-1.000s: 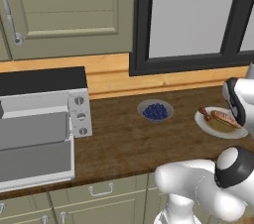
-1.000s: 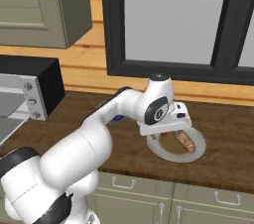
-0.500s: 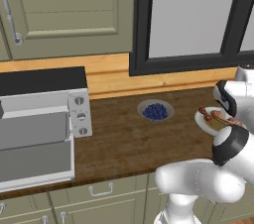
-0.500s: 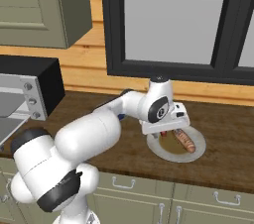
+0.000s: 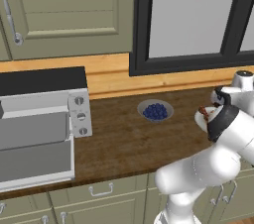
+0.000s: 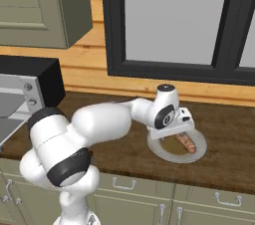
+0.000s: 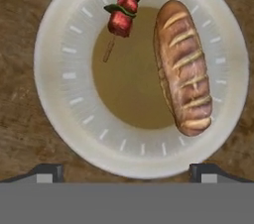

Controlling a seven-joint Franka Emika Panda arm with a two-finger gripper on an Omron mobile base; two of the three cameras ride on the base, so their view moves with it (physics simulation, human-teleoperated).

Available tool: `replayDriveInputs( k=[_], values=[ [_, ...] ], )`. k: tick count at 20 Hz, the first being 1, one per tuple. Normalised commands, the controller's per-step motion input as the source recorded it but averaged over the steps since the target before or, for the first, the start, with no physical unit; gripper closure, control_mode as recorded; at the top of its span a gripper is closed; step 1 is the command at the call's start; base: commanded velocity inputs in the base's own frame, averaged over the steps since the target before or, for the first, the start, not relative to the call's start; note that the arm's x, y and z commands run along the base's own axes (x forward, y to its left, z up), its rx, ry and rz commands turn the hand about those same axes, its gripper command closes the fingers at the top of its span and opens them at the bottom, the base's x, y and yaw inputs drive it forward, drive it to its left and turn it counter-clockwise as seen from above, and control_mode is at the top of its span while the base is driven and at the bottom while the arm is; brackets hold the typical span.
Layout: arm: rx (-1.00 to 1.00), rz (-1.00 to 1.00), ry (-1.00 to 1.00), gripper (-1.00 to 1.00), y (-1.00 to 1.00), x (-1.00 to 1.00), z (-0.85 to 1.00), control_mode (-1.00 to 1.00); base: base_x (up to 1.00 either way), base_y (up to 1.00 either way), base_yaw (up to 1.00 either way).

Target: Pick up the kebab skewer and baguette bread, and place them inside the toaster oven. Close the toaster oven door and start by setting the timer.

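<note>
The hand view looks straight down on a white plate (image 7: 59, 114). On it the golden baguette bread (image 7: 184, 67) lies to the right, and the kebab skewer (image 7: 125, 5) with red meat chunks lies at the top. My gripper (image 7: 128, 172) hovers open above the plate's near rim, its fingertips (image 7: 47, 171) wide apart and touching nothing. From the right base view the gripper (image 6: 172, 132) hangs just over the plate (image 6: 164, 150), beside the baguette (image 6: 187, 142). Far to the left stands the toaster oven (image 5: 42, 82) with its door (image 5: 34, 161) folded down open.
A small bowl of blueberries (image 5: 155, 111) sits on the wooden counter (image 5: 119, 143) between the oven and the plate. Three round knobs (image 5: 80, 116) line the oven's right side. Behind the counter are a dark-framed window (image 6: 169, 20) and wall cabinets (image 5: 64, 10).
The hand has sunk a little toward the plate. The arm's elbow has risen, and the forearm and wrist now hide most of the plate in the left base view.
</note>
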Motion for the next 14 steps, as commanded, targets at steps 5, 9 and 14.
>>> replayDriveInputs(
  k=[5, 9, 14],
  values=[
    [0.0, 0.06, 0.0, -1.0, -0.23, 0.33, -0.27, -1.0, 0.0, 0.0, 0.0],
    [0.0, 0.06, 0.0, -1.0, -0.21, 0.37, -0.2, -1.0, 0.0, 0.0, 0.0],
    [0.0, 0.05, 0.0, -1.0, -0.26, 0.37, -0.17, -1.0, 0.0, 0.0, 0.0]
  ],
)
